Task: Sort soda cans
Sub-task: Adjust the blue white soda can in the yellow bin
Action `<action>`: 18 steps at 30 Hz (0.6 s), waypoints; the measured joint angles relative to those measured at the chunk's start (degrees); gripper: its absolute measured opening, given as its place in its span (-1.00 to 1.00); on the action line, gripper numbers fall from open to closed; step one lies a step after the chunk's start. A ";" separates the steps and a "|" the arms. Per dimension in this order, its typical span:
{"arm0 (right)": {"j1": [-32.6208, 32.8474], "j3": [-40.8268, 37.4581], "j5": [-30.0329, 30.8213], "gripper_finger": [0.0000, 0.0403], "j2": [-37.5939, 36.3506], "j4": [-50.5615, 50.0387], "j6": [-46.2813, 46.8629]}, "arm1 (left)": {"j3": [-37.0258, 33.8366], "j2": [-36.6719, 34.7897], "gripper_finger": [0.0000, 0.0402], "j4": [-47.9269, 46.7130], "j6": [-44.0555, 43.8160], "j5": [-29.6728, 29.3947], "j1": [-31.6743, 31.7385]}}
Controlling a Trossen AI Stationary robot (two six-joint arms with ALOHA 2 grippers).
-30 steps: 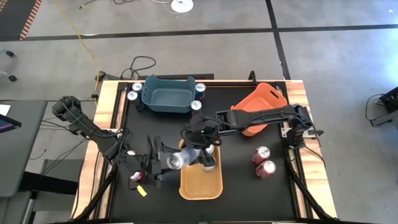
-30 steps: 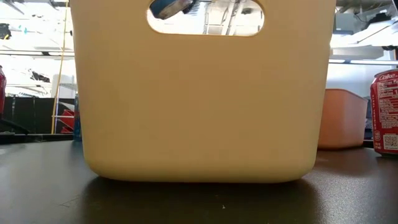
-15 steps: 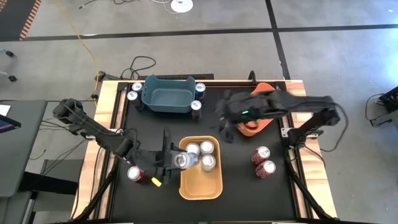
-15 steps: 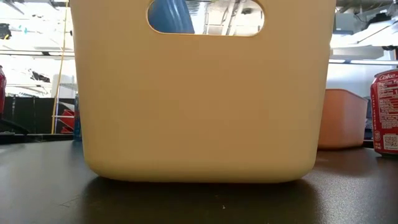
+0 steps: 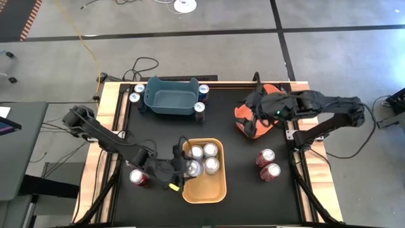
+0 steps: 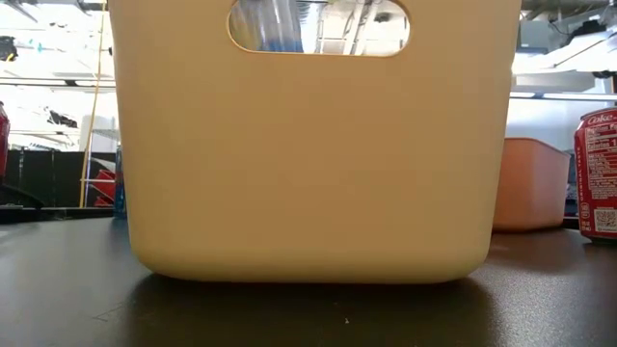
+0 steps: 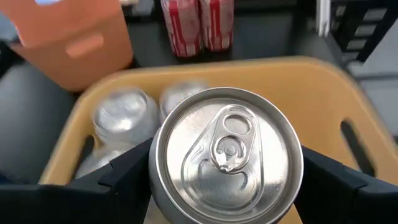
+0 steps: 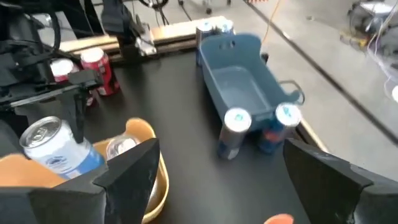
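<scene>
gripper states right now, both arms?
Left gripper: shut on a silver can, over the yellow bin.
Right gripper: open, empty, above the orange bin.

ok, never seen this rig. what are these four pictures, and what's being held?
Two dark robot arms sort soda cans at a black table. One camera looks straight down, one sits at table height in front of the yellow-orange bin, and one rides on each wrist. The left gripper holds a silver can over that bin, which already has three silver cans. The right gripper is open and empty above the orange bin. Two red cans stand at the right, and blue cans flank the teal bin.
</scene>
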 joint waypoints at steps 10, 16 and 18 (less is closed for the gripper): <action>2.07 -11.08 -0.07 0.77 -1.92 7.89 3.09 | 7.91 9.72 0.51 -6.38 -2.08 1.99 2.35; 4.00 -11.96 -0.09 0.77 -1.84 10.13 3.15 | 8.99 11.89 0.50 -9.79 -3.78 2.37 3.69; 4.46 -11.98 -0.12 0.77 -1.78 10.20 3.59 | 8.99 11.89 0.51 -10.68 -4.95 2.05 4.32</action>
